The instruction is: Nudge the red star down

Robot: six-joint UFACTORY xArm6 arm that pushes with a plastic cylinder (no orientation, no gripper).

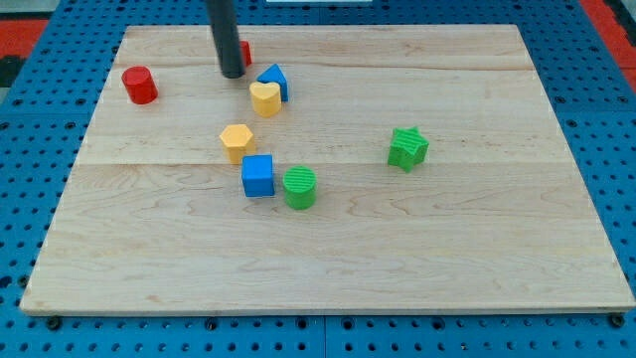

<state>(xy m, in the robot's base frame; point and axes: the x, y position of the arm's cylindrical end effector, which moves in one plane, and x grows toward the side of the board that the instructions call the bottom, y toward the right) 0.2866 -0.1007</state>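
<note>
Since wooden board sits on blue pegboard, we count two reds, yellows, blues, greens; my tip covers red star; no fingers here.

Arm: one straight dark rod, upright, entering from the table's top edge. My tip: moving near the top-left area.

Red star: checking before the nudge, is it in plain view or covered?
Mostly covered: my tip stands before the red star; only a red sliver shows.
</note>
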